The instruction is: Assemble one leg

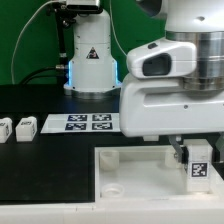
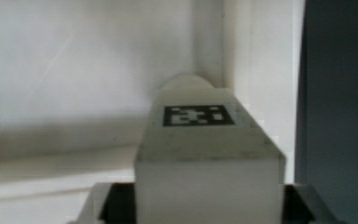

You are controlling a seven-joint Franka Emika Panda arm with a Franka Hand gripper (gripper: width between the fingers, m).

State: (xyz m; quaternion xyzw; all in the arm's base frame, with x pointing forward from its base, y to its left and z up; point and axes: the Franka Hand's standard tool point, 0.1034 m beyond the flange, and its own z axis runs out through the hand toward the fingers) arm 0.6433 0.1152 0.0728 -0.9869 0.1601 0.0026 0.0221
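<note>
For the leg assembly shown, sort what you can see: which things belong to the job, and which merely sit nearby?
Belonging to the job:
- small white plastic block-like leg with a square tag, in the gripper
- large white square tray-like piece

Sitting nearby:
- two spare white tagged legs
- flat white marker board

White arm lowered, tool (image 1: 197,160) pointing down, fingers closed on something

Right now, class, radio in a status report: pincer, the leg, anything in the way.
Pincer shut on the leg, over the large white tray piece. Leg upright, tag showing. Two spare legs on the exterior view's left, beside the marker board. Nothing in the way.
</note>
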